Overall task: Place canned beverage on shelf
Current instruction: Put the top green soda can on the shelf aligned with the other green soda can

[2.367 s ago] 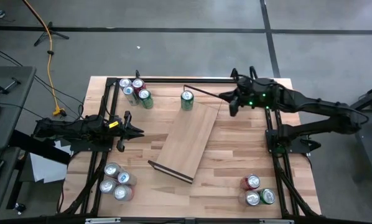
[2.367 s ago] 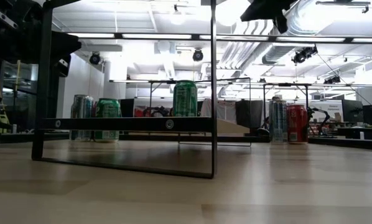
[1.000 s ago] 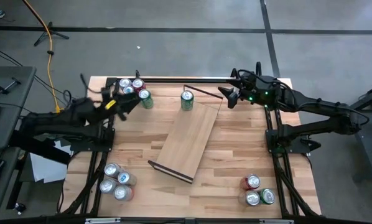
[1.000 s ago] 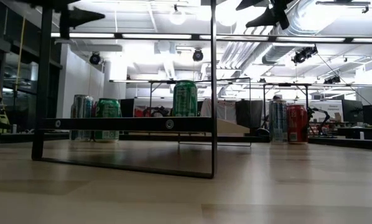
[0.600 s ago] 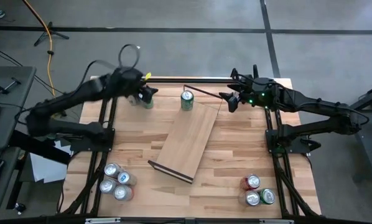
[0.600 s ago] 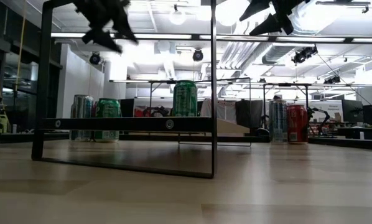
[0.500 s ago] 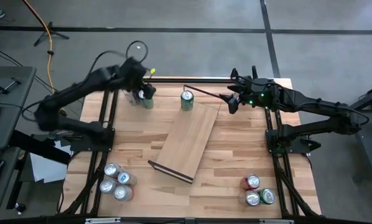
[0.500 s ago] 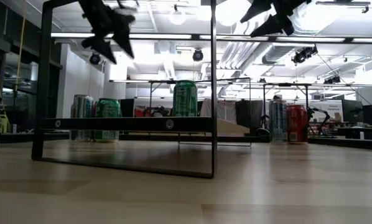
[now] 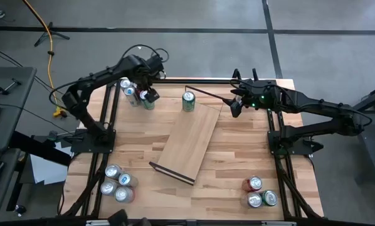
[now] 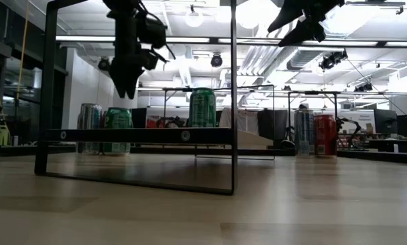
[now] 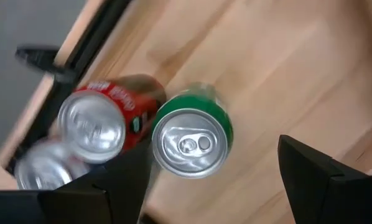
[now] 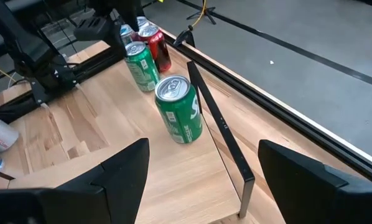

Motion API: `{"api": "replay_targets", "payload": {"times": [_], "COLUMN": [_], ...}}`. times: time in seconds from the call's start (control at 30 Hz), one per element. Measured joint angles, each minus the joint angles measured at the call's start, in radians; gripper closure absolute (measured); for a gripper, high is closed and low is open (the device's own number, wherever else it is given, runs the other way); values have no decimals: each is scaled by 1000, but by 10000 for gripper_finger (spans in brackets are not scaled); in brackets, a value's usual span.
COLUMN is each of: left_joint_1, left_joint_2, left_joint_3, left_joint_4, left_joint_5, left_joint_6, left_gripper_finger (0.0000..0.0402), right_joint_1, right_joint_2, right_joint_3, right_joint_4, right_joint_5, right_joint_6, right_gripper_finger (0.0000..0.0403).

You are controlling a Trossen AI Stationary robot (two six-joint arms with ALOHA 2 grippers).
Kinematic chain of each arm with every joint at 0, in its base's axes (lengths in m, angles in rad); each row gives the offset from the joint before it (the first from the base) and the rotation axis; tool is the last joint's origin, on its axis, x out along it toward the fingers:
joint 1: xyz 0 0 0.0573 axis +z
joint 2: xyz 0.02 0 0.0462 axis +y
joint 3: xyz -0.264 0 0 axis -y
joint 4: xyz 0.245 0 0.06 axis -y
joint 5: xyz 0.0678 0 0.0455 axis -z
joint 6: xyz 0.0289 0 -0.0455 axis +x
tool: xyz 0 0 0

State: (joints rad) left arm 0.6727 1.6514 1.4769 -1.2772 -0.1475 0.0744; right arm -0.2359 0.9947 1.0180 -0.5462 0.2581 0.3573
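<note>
High view: left pincer (image 9: 147,95) hovers spread wide over a green can (image 9: 148,102) in the far-left can cluster. Another green can (image 9: 188,101) stands on the shelf (image 9: 189,143)'s far end, right pincer (image 9: 232,104) wide beside it.

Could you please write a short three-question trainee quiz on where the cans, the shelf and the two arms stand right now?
1. True or false: a green can stands on the shelf.
2. Which gripper hangs over the can cluster at the table's far left corner? A) left gripper B) right gripper
3. Fill in: seen from its wrist camera, the left gripper's open jaws straddle a ___ can from above.

Key:
1. True; it stands at the shelf's far end.
2. A; the right gripper waits, jaws open, off the shelf's far right end.
3. Green; a red can stands beside it.
</note>
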Motion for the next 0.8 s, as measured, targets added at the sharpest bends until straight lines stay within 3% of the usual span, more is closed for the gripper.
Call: {"api": "replay_targets", "payload": {"times": [0.47, 0.8], "left_joint_1": [15, 38], "left_joint_2": [28, 28], "left_joint_3": [-30, -94], "left_joint_4": [-19, 51], "left_joint_5": [-57, -61], "left_joint_6": [637, 793], "left_gripper_finger": [131, 131], "right_joint_1": [0, 0], "right_joint_2": [0, 0], "right_joint_3": [0, 0], "right_joint_4": [0, -1], "right_joint_5": [0, 0], "right_joint_6": [0, 8], "right_gripper_finger": [116, 116]}}
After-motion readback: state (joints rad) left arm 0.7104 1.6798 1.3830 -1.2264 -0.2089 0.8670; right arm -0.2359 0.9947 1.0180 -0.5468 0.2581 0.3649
